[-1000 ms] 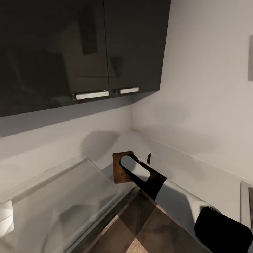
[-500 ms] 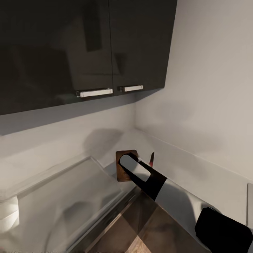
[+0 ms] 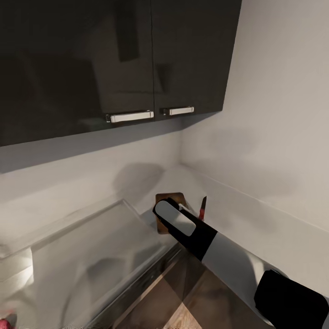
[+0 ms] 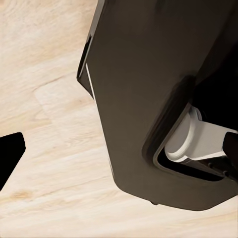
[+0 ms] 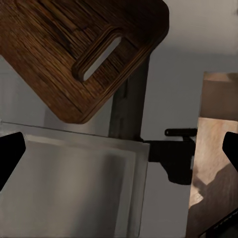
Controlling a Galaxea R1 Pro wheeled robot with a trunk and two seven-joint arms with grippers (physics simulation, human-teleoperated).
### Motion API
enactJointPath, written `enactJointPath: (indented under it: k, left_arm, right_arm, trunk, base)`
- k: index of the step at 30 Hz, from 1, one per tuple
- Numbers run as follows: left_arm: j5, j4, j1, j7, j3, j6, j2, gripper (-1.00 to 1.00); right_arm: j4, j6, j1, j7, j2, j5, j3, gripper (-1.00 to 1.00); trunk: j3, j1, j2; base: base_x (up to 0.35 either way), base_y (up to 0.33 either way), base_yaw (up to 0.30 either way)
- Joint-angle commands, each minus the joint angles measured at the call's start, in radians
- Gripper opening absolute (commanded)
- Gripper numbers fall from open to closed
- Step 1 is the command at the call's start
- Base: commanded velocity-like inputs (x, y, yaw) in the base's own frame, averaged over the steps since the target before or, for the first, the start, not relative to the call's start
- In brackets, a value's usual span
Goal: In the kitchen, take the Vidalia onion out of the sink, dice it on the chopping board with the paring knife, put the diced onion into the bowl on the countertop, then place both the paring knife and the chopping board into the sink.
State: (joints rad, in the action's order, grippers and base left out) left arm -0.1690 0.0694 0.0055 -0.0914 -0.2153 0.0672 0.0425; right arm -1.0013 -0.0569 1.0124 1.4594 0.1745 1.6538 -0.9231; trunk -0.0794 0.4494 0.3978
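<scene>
- The right gripper's [image 5: 119, 148] fingertips show as dark wedges at the two side edges of the right wrist view, set wide apart with nothing between them.
- The left gripper's state I cannot tell; the left wrist view shows a dark robot part over pale wood floor.
- Just ahead of the right gripper lies the chopping board [image 5: 82, 54], flat on the grey countertop [image 3: 237, 214] in the corner beside the sink's drainboard [image 3: 91, 251].
- The board looks stiff and fairly heavy; I judge the slotted end or a long edge the best hold.
- The knife [image 3: 202, 208] lies close beside the board, red handle toward the robot; light, slim and likely to slip, so pinch the handle, not the blade.
- A reddish lump at the head view's lower left corner may be the onion [image 3: 7, 316].
</scene>
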Motion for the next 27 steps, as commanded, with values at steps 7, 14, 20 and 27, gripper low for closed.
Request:
enactJointPath:
  k: [7,14,20,27]
  left_arm:
    - [-0.01,0.003,-0.001,-0.006,-0.001,0.005,0.0,1.0]
    - [-0.01,0.003,-0.001,-0.006,-0.001,0.005,0.0,1.0]
    - [-0.01,0.003,-0.001,-0.005,-0.002,0.005,0.0,1.0]
    - [-0.01,0.003,-0.001,-0.005,-0.003,0.005,0.0,1.0]
  right_arm:
    - [-0.002,-0.006,0.002,0.002,0.0,0.003,-0.002,1.0]
    - [-0.002,-0.006,0.002,0.002,0.0,0.002,-0.003,1.0]
    - [-0.002,-0.006,0.002,0.002,0.0,0.002,-0.003,1.0]
    - [-0.002,-0.006,0.002,0.0,0.0,0.0,-0.003,1.0]
  trunk:
    - [-0.013,0.001,0.002]
    - [-0.023,0.001,0.002]
    - [-0.026,0.001,0.002]
    - [-0.026,0.001,0.002]
  base:
    - [0.0,0.0,0.102]
    - [0.0,0.0,0.098]
    - [0.0,-0.007,0.025]
    - [0.0,-0.184,0.002]
